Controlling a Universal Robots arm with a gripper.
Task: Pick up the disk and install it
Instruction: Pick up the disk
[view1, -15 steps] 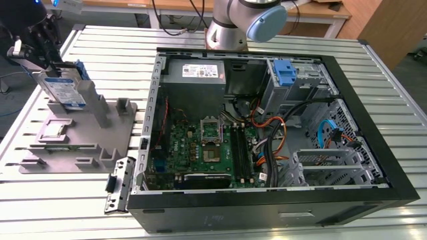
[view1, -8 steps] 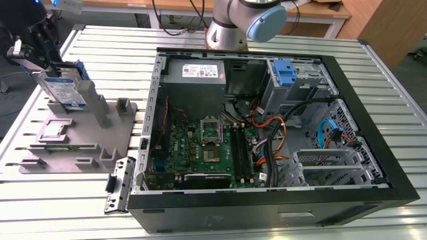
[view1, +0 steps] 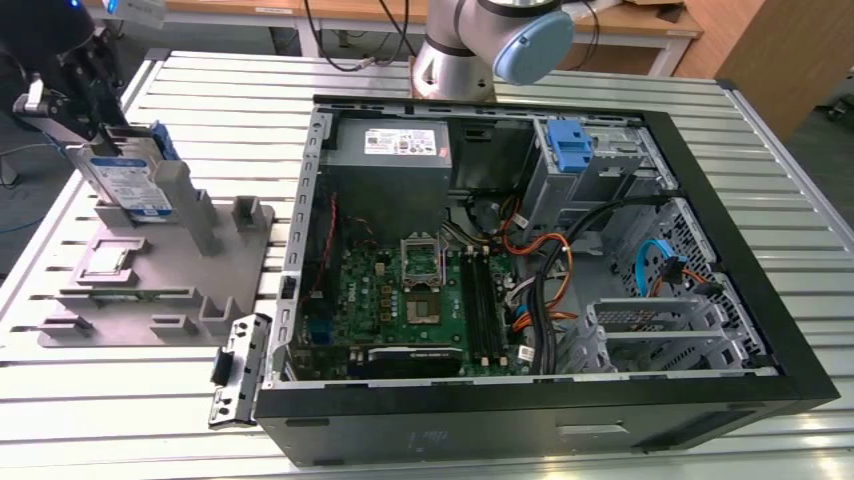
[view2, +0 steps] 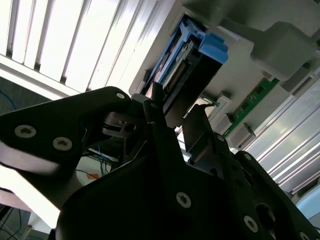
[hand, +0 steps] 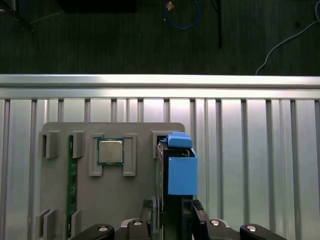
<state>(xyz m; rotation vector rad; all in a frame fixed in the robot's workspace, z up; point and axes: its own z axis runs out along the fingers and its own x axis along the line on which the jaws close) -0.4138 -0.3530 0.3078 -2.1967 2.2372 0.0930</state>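
The disk (view1: 127, 182) stands on edge in a grey fixture plate (view1: 154, 290) at the exterior view's left, silver with a white-and-blue label and a blue rail (hand: 182, 172) along its upper edge. My gripper (view1: 104, 140) reaches down onto its top. In both wrist views the two black fingers (hand: 151, 212) straddle the disk (view2: 192, 55) without yet pressing against its two flat faces. The gripper (hand: 175, 214) is still open around the disk, whose lower end still sits between the fixture's posts.
An open computer case (view1: 747, 300) lies on the slatted metal table, with a motherboard, cables, a grey power-supply box (view1: 400, 145) and a blue latch (view1: 571, 145) on the metal cage. The fixture plate (hand: 135, 200) also carries a processor chip (hand: 110, 151) and a green memory stick (hand: 72, 185).
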